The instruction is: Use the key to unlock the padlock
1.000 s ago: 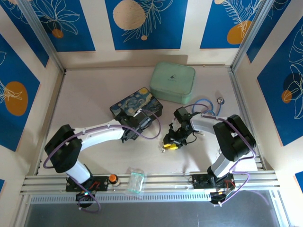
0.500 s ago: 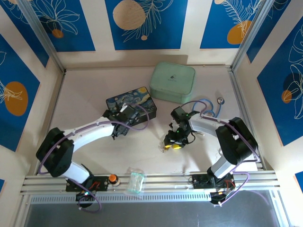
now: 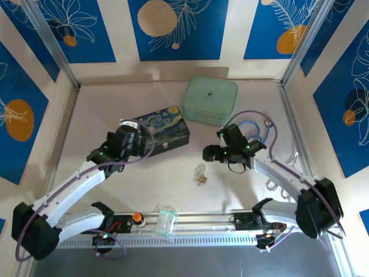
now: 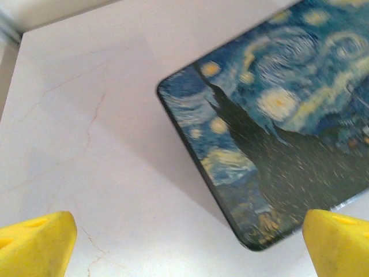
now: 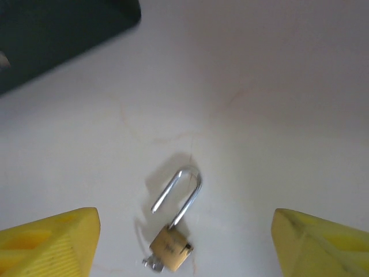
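brass-gold padlock (image 5: 171,248) lies on the desk (image 5: 277,115), centred under the right fingers (image 5: 49,242), spread wide, its shackle pointing ahead, maybe with the key (image 5: 151,264) in its base; the left fingers (image 4: 34,245), also wide, sit farther off.

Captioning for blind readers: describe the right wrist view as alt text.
A tiny brass-gold padlock lies on the pale table, silvery shackle open, a small silvery key apparently at its base. The open right gripper flanks it with yellow fingertips.
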You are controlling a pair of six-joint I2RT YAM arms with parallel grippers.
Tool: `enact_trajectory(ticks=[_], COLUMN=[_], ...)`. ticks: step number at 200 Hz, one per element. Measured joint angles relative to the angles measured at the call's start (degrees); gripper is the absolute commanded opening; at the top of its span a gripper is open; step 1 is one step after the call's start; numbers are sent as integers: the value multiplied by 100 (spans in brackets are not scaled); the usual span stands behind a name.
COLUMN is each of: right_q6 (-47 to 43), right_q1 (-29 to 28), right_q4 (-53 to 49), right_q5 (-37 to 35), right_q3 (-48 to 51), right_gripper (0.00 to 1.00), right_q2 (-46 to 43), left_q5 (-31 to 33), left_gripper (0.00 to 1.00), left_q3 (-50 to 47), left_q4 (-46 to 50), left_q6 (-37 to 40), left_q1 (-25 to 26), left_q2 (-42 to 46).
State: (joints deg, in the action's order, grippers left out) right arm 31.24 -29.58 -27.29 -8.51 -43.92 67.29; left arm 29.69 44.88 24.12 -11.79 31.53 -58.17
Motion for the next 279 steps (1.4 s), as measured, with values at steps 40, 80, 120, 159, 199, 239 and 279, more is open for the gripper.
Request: enact_trajectory(ticks=[40, 80, 120, 159, 199, 239, 279], right_q6=[-748, -1154, -1869, -2000, -2214, -2299, -2302], right_q1=[702, 1996, 2457, 2986, 2846, 2813, 2813], right_q4=[1305, 2256, 4625, 5945, 6977, 7248, 7316], right_q5=[-1169, -1694, -1587, -955, -608, -494, -492], right_q3=[634, 992, 2076, 2256, 2197, 2186, 2186], right_gripper=[79, 80, 80, 80, 99, 99, 99], right_q2=[-535, -153, 192, 1069, 2009, 2028, 2028], left_q5=[-55, 247, -216, -1086, -1725, -2413, -2520], left_gripper=[99, 99, 99, 99, 100, 100, 99], left_q3=[-710, -1698, -2562, -2850, -2774, -2625, -2562], left_q4=[-841, -2562, -4448, -6516, -7134, -7720, -7814], left_q6=[-44, 402, 535, 546, 647, 935, 1054], left_q1=[-688, -1744, -2636, -3134, -3152, -3082, -3029], left_q2=[125, -125, -1095, -2048, -2391, -3047, -3106])
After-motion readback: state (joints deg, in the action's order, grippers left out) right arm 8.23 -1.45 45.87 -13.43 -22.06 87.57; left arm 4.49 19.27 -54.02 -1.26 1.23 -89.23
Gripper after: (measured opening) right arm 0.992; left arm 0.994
